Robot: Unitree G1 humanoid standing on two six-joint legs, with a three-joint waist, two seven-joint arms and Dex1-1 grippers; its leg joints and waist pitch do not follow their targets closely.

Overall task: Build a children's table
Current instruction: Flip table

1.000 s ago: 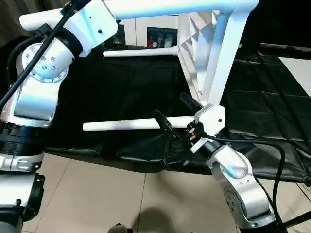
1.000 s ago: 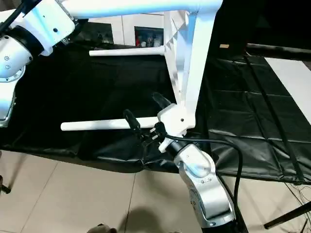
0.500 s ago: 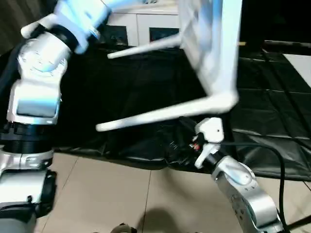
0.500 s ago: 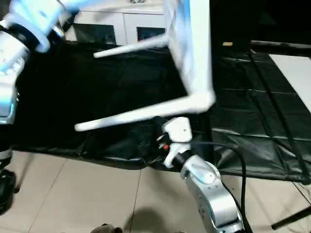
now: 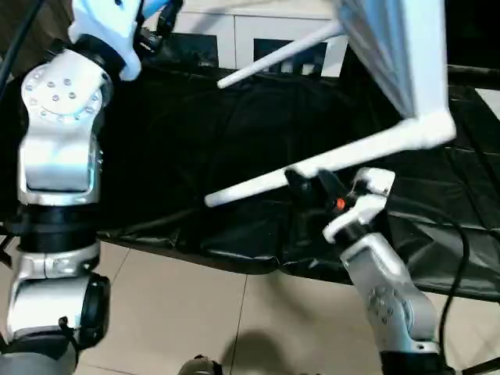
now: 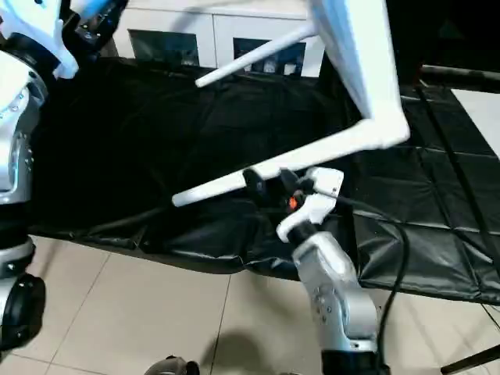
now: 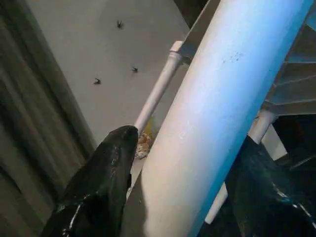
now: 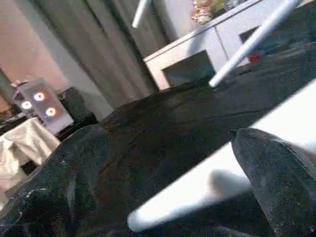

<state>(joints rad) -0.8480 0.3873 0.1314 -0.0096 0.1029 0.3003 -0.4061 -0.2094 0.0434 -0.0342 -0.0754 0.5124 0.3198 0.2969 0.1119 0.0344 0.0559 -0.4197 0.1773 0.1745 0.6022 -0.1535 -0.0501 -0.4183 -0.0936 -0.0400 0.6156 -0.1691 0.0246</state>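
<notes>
work table (image 5: pixel 195 156): big, black-covered; spans the scene under everything we handle. White cabinet (image 5: pixel 234 35) w/ glass doors stands behind it.

children's table (image 5: pixel 406 70): held up in the air above the work table, tipped on edge; ribbed underside of the top faces picture left in the head views. Legs are already seated in sockets, so we judge the build far along.

near leg (image 5: pixel 312 168): long axis runs from the top's lower corner down toward picture left, free end hanging over the black cover near its front edge. Not touching the cover as far as we can tell.

far leg (image 5: pixel 273 58): same slant, higher up, in front of the cabinet.

left gripper (image 7: pixel 187 163): up at upper left of the head views; wrist view shows our black fingers (image 7: pixel 106 177) either side of a white leg, closed on it. This arm carries the table.

right gripper (image 5: pixel 308 181): fingers spread wide, nothing held. Sits right at the near leg, about mid-length, fingertips just below/behind the tube. Wrist view shows the leg crossing betw. the two pads (image 8: pixel 276 173).

key relation: near leg lies across the right gripper's gap, axis roughly crosswise to the fingers. Right arm is by far the nearer one; we judge a small rise then a squeeze would take it.

risk: table is tilted & hung from one leg, so it could swing.
</notes>
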